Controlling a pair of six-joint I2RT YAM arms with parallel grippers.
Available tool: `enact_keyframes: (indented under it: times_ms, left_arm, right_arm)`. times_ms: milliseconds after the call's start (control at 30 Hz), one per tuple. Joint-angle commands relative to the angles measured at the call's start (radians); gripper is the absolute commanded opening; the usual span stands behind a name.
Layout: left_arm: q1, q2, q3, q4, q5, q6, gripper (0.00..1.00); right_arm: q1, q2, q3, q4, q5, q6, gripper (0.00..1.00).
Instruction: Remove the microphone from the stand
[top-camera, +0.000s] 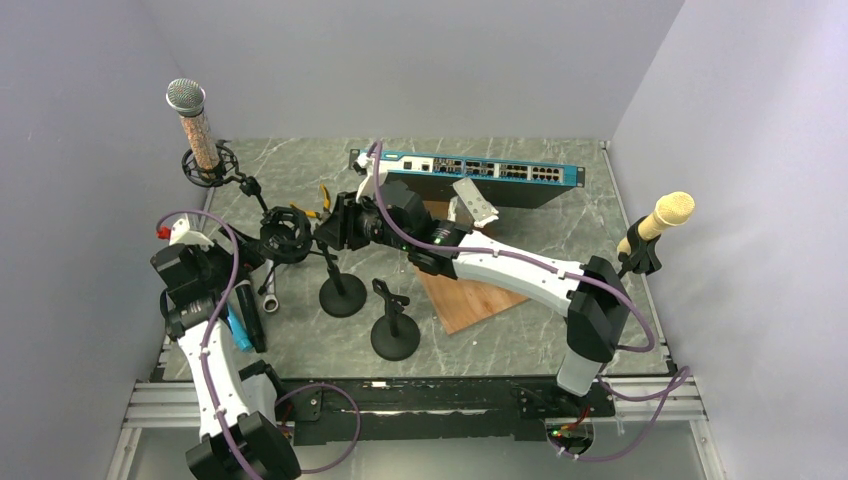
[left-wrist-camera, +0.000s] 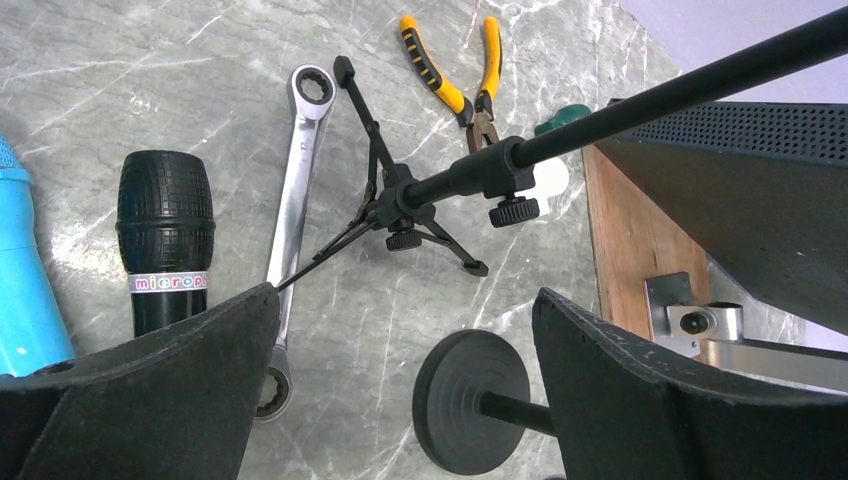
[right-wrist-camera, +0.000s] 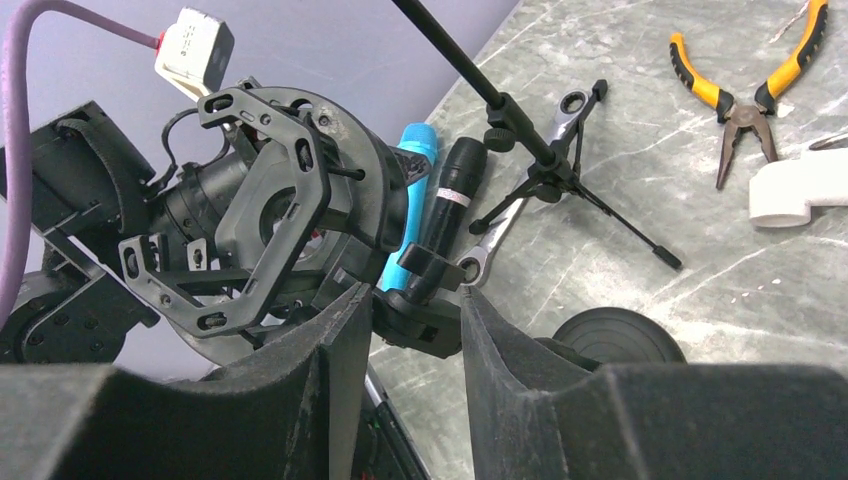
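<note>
An empty black shock mount (right-wrist-camera: 270, 210) tops the stand (top-camera: 342, 294) in the middle. My right gripper (right-wrist-camera: 415, 292) is shut on the stand's black swivel joint (right-wrist-camera: 425, 325) just below that mount. A black microphone (left-wrist-camera: 165, 230) and a blue microphone (left-wrist-camera: 20, 285) lie side by side on the table at the left. My left gripper (left-wrist-camera: 405, 295) hangs open above the table near them, holding nothing. A silver-headed microphone (top-camera: 192, 120) sits upright in a shock mount at the back left. A yellow-headed microphone (top-camera: 662, 218) is clipped on a stand at the right.
A ratchet wrench (left-wrist-camera: 295, 190), a small tripod base (left-wrist-camera: 400, 205) with a boom rod, and yellow pliers (left-wrist-camera: 455, 75) lie to the right of the left gripper. A second round-based stand (top-camera: 395, 335) stands in front. A wooden board (top-camera: 470, 295) and a network switch (top-camera: 470, 172) lie further back.
</note>
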Motion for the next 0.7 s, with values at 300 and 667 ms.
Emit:
enact_keyframes:
  times_ms: [300, 667]
  left_arm:
    - [-0.002, -0.043, 0.009, 0.018, -0.062, 0.005, 0.99]
    - [-0.012, -0.064, 0.066, -0.059, -0.181, 0.037, 0.99]
  right_arm:
    - [0.047, -0.001, -0.125, -0.095, 0.110, -0.095, 0.39]
    - [0.047, 0.014, -0.201, -0.060, 0.140, -0.117, 0.39]
